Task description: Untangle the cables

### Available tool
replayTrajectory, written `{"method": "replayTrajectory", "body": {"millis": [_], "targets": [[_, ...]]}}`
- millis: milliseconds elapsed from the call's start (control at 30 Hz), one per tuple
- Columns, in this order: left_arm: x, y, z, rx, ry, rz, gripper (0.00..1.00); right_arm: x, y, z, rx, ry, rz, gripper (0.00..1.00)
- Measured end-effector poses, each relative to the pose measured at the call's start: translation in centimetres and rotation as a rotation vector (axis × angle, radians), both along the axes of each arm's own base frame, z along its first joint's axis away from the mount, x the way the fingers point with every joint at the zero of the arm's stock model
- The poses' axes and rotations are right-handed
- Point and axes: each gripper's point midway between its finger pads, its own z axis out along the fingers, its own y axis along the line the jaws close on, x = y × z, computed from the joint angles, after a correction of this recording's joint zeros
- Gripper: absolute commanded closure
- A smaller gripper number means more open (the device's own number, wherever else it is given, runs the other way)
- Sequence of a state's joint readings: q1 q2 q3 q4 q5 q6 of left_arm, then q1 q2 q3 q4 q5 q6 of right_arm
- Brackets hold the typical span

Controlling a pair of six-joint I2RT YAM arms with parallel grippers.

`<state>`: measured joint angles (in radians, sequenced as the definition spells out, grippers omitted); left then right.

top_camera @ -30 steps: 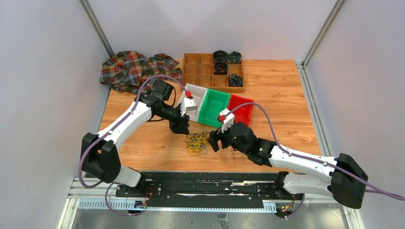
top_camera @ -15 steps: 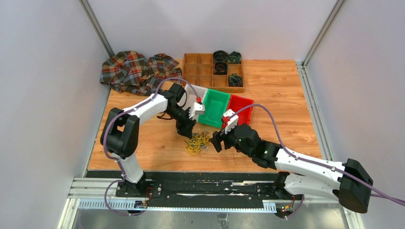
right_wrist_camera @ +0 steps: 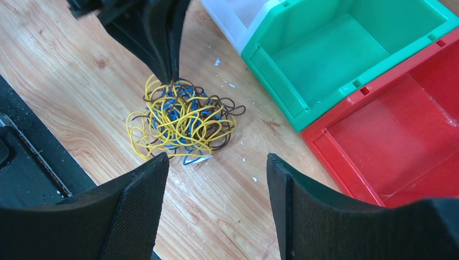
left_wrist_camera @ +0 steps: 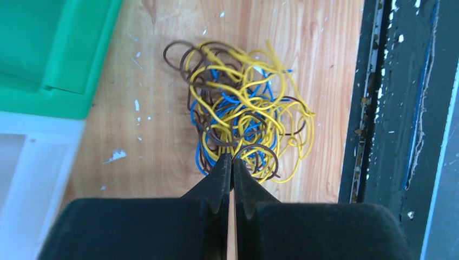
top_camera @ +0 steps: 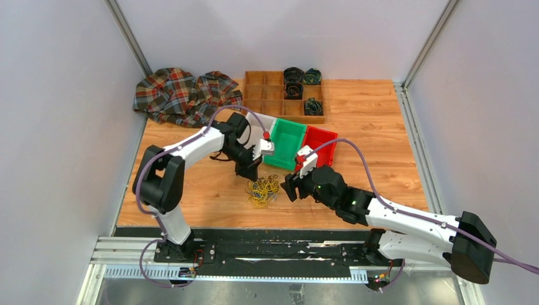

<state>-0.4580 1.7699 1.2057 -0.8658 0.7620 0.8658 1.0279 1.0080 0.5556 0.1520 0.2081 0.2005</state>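
Note:
The cables (top_camera: 263, 190) are a small tangled clump of yellow, blue and brown loops lying on the wooden table near its front edge. In the left wrist view the cables (left_wrist_camera: 246, 116) lie just ahead of my left gripper (left_wrist_camera: 233, 158), which is shut with its tips pinched on strands at the clump's edge. From above, the left gripper (top_camera: 251, 174) sits at the clump's far-left side. My right gripper (top_camera: 287, 189) hovers just right of the clump. In its own view the right gripper (right_wrist_camera: 216, 158) is open and holds nothing, and the cables (right_wrist_camera: 181, 122) lie ahead of its left finger.
A white bin (top_camera: 259, 126), a green bin (top_camera: 286, 141) and a red bin (top_camera: 321, 147) stand in a row just behind the clump. A wooden divided tray (top_camera: 266, 95) with dark coils is at the back, a plaid cloth (top_camera: 184, 94) at the back left. A black rail (top_camera: 273, 244) borders the near edge.
My left arm swung in toward the clump and its gripper closed at the clump's edge. The right gripper's jaws narrowed a little and it stayed about in place.

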Motion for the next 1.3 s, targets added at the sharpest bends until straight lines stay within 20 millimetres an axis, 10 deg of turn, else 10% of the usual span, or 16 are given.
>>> {"method": "replayTrajectory", "body": {"millis": [267,967,1300], "targets": [[-0.6,-0.1,7.7,-0.093,-0.126,0.098,0.99,-0.1,1.0,-0.1,0.018,0.001,0.038,0.25],[-3.1,0.4,16.7,-0.202,-0.108,0.336,0.99,0.6,9.2,4.8,0.147,-0.062,0.205,0.29],[-3.4,0.8,17.3,-0.204,-0.123,0.364,0.99,0.8,10.9,6.3,0.201,-0.093,0.245,0.80]]}}
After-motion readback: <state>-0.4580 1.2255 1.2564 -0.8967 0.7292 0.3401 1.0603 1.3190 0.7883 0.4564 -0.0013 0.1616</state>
